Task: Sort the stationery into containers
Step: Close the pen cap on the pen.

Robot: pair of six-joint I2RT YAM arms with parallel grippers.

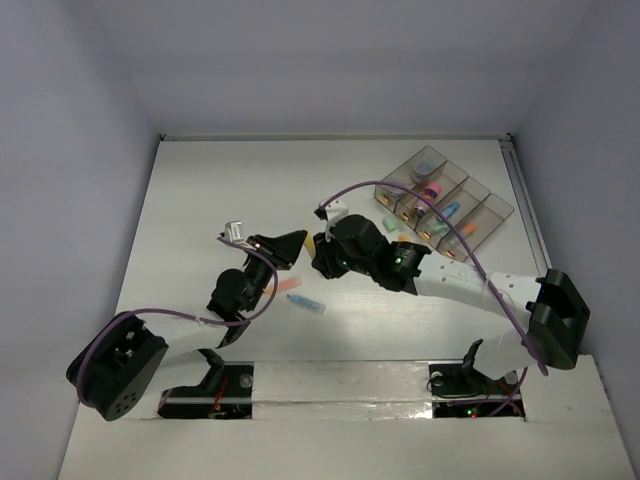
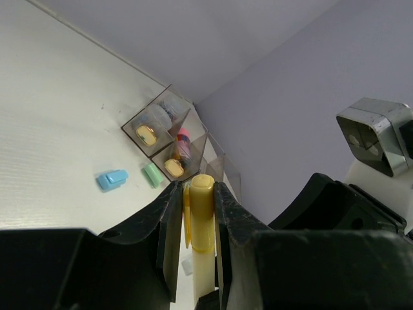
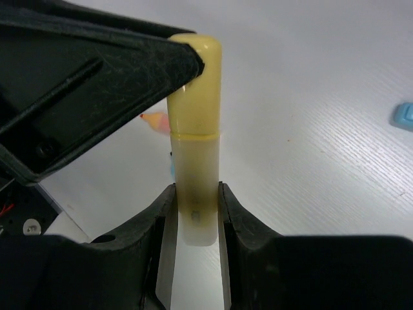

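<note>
You have both grippers on one yellow marker (image 3: 195, 129), up over the middle of the worktop (image 1: 200, 200). The right gripper (image 3: 193, 206) has its jaws narrow, clamped on the pale barrel end. The left gripper (image 2: 197, 194) comes in from the opposite side, jaws pinched nearly closed on the cap end. The marker runs straight between the two, at an angle to the left gripper's fingers.

The tray (image 1: 497, 212) sits at the far right corner of the worktop, set at an angle, with four long compartments side by side. In it you can see a pink marker (image 1: 432, 190), a blue marker (image 1: 450, 210) and an orange marker (image 1: 468, 230). The left wrist view also shows a round tub (image 2: 146, 134) and a second tub (image 2: 173, 168) toward the far end of the leftmost compartment.

Loose on the worktop:
- A small green piece (image 2: 153, 174) lies just beside the tray's near end, with a small blue piece (image 2: 113, 179) next to it, not touching.
- A small orange piece (image 1: 405, 237) also lies near that end of the tray.
- A loose blue marker (image 1: 307, 302) and an orange-pink marker (image 1: 281, 285) lie flat under the grippers, toward the near edge. They are close together, but you can't tell whether they touch.
</note>
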